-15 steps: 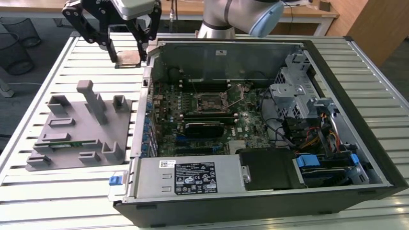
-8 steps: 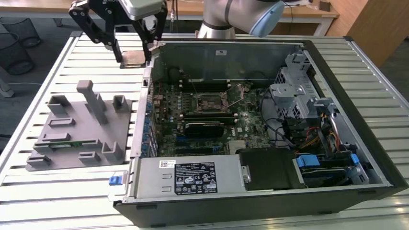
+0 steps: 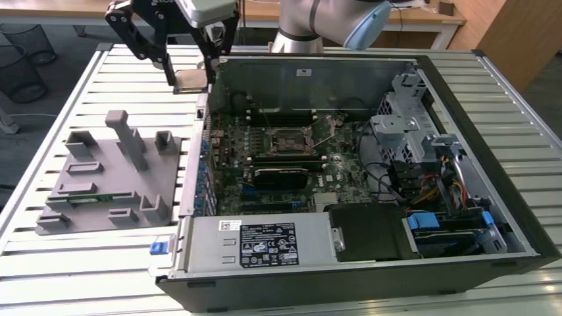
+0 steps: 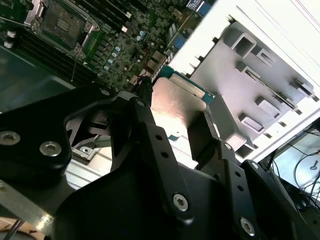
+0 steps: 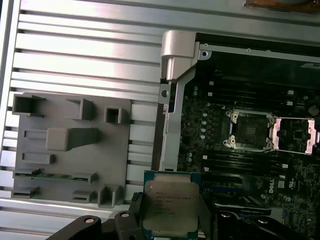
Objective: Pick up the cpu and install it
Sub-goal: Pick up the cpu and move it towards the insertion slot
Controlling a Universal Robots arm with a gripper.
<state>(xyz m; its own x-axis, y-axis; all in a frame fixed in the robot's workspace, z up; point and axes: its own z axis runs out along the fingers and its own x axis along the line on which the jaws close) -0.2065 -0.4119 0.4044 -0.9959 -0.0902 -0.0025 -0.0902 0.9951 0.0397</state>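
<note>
First wrist view: jaws grip cpu, lid showing.

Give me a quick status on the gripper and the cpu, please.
Gripper shut on cpu. Held aloft by case wall, not yet at socket. Socket open, frame flipped back.

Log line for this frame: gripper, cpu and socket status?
gripper: shut on cpu | cpu: held in air by case edge | socket: open, empty | install: not done
</note>
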